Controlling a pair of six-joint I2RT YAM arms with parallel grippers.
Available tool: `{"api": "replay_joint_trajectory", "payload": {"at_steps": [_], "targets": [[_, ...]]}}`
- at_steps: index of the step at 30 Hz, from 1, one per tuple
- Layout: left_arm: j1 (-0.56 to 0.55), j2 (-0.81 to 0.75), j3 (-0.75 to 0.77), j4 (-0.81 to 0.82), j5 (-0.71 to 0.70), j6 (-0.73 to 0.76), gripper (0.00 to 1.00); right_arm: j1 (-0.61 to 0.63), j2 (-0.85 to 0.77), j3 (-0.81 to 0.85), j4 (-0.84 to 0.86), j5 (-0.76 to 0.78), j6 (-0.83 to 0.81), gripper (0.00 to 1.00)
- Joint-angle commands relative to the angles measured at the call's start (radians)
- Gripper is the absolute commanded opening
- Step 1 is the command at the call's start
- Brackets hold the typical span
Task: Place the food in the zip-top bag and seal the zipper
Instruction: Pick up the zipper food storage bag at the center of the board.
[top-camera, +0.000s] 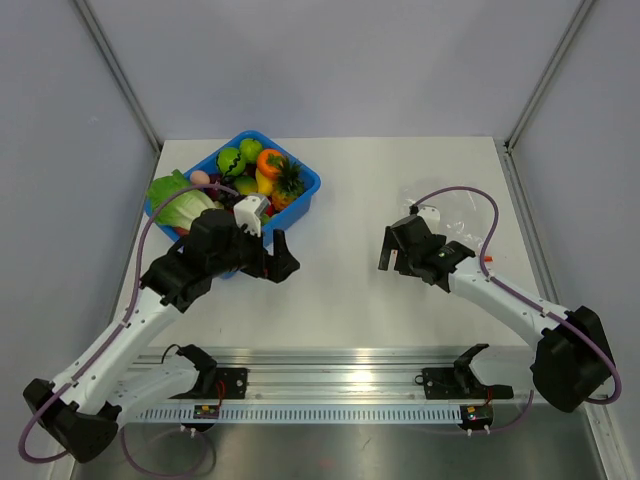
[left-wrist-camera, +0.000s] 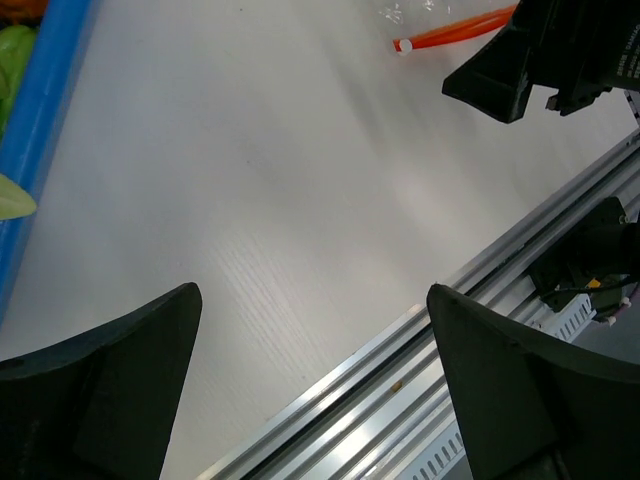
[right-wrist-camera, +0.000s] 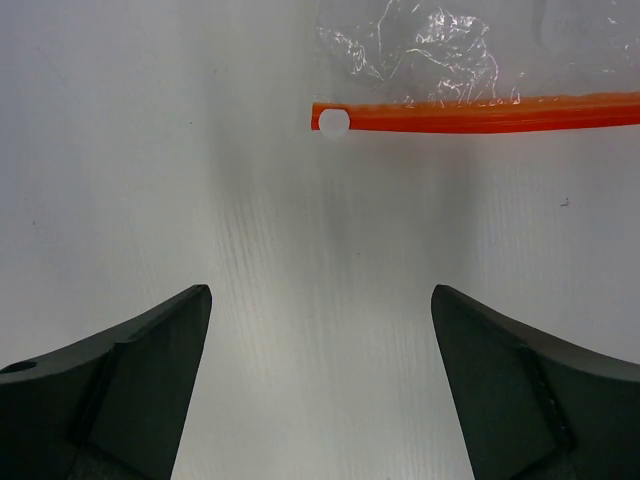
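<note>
At the far-left corner of the table, the food (top-camera: 250, 170) sits heaped in a blue bin (top-camera: 305, 180); none of it is in the bag.

By the right edge lies the zip-top bag (right-wrist-camera: 430, 40), flat and crinkled, its zipper (right-wrist-camera: 480, 112) facing the near edge with the white slider (right-wrist-camera: 333, 121) at one end; whether the mouth is parted I cannot tell; the left gripper (left-wrist-camera: 312, 292) hangs spread wide and empty just beside the bin; the right gripper (right-wrist-camera: 320, 292) hovers near the zipper, likewise released and holding nothing; I judge the work at its opening step; next the right should pinch the bag's lip to lift and hold the mouth, while the left reaches into the bin for one piece.
</note>
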Motion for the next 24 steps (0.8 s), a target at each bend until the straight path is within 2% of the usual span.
{"api": "replay_joint_trajectory", "payload": {"at_steps": [1,13,16,20,24], "targets": [[-0.041,0.032,0.007,0.065,-0.010,-0.010,0.99,0.001,-0.024,-0.006,0.035,0.030,0.006,0.99],[-0.124,0.102,0.033,0.060,-0.063,-0.008,0.99,0.001,-0.052,-0.025,0.052,0.022,-0.061,1.00],[-0.133,0.113,0.044,0.040,-0.084,-0.007,0.99,0.001,-0.053,-0.008,0.025,0.135,-0.107,0.99],[-0.140,0.118,0.042,0.049,-0.101,-0.008,0.99,0.000,-0.069,-0.006,0.063,0.322,-0.286,0.99],[-0.161,0.160,0.073,0.019,-0.162,-0.007,0.99,-0.010,-0.044,0.029,0.031,0.427,-0.328,0.99]]}}
